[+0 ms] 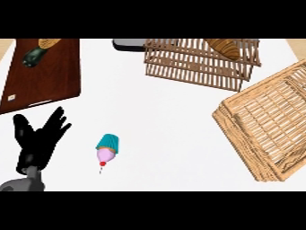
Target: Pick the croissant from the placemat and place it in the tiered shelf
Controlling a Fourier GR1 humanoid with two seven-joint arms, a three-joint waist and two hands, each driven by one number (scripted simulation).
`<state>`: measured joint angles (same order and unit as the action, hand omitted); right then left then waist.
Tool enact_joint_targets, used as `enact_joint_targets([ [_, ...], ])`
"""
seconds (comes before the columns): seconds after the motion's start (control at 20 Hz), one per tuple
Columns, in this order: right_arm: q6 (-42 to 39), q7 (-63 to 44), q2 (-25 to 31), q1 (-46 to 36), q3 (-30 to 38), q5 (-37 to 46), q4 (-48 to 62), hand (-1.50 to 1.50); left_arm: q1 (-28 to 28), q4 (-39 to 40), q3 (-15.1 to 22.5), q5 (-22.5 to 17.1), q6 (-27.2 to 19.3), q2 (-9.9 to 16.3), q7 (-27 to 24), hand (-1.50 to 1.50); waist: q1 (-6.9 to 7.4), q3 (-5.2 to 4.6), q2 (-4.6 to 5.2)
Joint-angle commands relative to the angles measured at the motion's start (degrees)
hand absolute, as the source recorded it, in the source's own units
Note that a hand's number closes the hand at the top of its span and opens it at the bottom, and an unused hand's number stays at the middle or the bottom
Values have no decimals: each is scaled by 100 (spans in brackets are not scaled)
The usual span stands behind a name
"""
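Observation:
The brown croissant (pixel 223 47) lies on the slats of the wooden tiered shelf (pixel 195 63) at the back, near its far right corner. The dark brown placemat (pixel 46 76) stretches along the left side. At its far end are a dark green item (pixel 34 56) and a yellowish item (pixel 49 42). My left hand (pixel 37 137) shows at the lower left, just in front of the placemat, open with its fingers up and holding nothing. It is far from the croissant. My right hand is out of view.
A large slatted wooden tray (pixel 274 123) fills the right side. A cupcake (pixel 107 149) with a teal wrapper and pink icing lies on its side on the white counter, right of my left hand. A grey object (pixel 128 43) sits at the back edge.

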<state>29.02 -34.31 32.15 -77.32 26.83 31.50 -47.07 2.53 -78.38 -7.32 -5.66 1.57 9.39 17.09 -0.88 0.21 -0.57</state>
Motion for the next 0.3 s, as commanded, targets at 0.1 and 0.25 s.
enact_joint_targets([
  [0.1, -1015, -558, 573, 1007, 300, -652, -1352, -150, -329, -90, 77, 39, -66, -157, -10, 0, -77, -19, -15],
  [0.25, -1361, -278, 712, 1599, 510, -1109, -1841, -150, -126, -32, 114, 88, -82, -160, 17, 0, -19, -19, 22],
])
